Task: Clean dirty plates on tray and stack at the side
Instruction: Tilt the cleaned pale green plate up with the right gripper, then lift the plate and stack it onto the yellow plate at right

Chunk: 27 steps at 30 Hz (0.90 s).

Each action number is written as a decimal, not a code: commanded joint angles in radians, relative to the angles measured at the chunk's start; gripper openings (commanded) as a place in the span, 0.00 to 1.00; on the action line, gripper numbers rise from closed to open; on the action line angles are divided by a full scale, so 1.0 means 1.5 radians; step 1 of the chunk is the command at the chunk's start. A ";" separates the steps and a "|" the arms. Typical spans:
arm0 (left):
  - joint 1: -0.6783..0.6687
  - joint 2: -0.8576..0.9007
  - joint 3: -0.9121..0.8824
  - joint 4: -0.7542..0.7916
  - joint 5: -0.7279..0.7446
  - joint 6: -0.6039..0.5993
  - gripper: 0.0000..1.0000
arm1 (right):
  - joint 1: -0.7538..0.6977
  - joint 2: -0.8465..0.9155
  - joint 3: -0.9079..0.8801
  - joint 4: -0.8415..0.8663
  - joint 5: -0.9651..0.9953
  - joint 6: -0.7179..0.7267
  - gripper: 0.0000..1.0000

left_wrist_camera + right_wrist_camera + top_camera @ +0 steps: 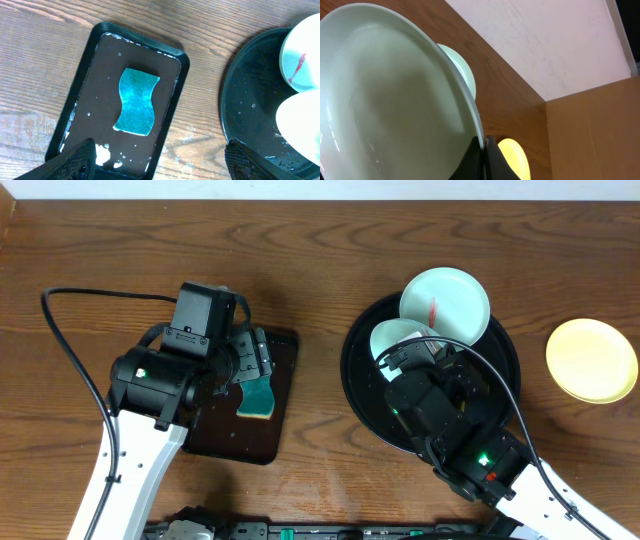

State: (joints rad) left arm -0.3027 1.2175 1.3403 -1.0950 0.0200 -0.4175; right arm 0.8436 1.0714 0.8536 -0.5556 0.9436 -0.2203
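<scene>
right gripper (484,152) clenched on the rim of a white round plate (395,100), tilted over the large round glossy black tray (362,402), centre-right. red-smeared white plate (445,305) on the tray's upper edge. pale yellow plate (591,360) far right on the wooden table (320,240). left gripper (162,162) released, above teal sponge (136,101) in small dark rectangular tray (95,75).

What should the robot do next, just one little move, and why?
Probably move the right jaws with their plate and keep the left jaws, which hang open and empty, still above the wavy teal sponge lying in the dark rectangular tray. The right jaws are shut on the rim of a round white plate, which seems ready for wiping.
</scene>
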 commanded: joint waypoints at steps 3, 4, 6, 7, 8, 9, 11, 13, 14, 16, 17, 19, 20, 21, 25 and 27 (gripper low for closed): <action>0.003 -0.001 0.003 -0.001 -0.003 0.004 0.83 | 0.005 -0.006 0.013 0.003 0.024 -0.004 0.01; 0.003 -0.001 0.003 -0.001 -0.003 0.004 0.83 | 0.005 -0.006 0.013 0.004 0.024 -0.004 0.01; 0.003 -0.001 0.003 -0.001 -0.003 0.004 0.83 | 0.005 -0.006 0.013 0.004 0.024 -0.004 0.01; 0.003 -0.001 0.003 -0.001 -0.003 0.004 0.83 | 0.005 -0.006 0.013 0.004 0.024 -0.004 0.01; 0.003 -0.001 0.003 -0.001 -0.003 0.004 0.83 | 0.005 -0.006 0.013 0.004 0.025 -0.004 0.01; 0.003 -0.001 0.003 -0.001 -0.003 0.004 0.83 | 0.005 -0.006 0.013 0.004 0.027 -0.004 0.01; 0.003 -0.001 0.003 -0.001 -0.003 0.004 0.83 | 0.005 -0.006 0.013 0.004 0.032 -0.004 0.01; 0.003 -0.001 0.003 -0.001 -0.003 0.004 0.83 | 0.005 -0.006 0.013 0.004 0.032 -0.004 0.01; 0.003 -0.001 0.003 -0.001 -0.003 0.004 0.83 | 0.004 -0.006 0.013 0.004 0.034 -0.004 0.01; 0.003 -0.001 0.003 -0.001 -0.003 0.004 0.83 | -0.001 -0.004 0.013 0.004 0.045 -0.004 0.01; 0.003 -0.001 0.003 -0.001 -0.003 0.004 0.83 | -0.009 -0.002 0.013 0.005 0.048 -0.003 0.01; 0.003 -0.001 0.003 -0.001 -0.003 0.004 0.83 | -0.034 0.006 0.013 0.008 0.047 0.004 0.01; 0.003 -0.001 0.003 -0.001 -0.003 0.004 0.83 | -0.054 0.012 0.013 0.011 0.047 0.019 0.01; 0.003 -0.001 0.003 -0.001 -0.003 0.004 0.83 | -0.071 0.018 0.013 0.015 0.047 0.033 0.01; 0.003 -0.001 0.003 -0.001 -0.003 0.004 0.83 | -0.185 0.041 0.013 0.039 0.007 0.149 0.01; 0.003 -0.001 0.003 -0.001 -0.003 0.004 0.83 | -0.251 0.040 0.013 0.052 -0.128 0.174 0.01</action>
State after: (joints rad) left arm -0.3027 1.2175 1.3403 -1.0950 0.0200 -0.4175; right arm 0.5659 1.1316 0.8539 -0.4957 0.9249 -0.0910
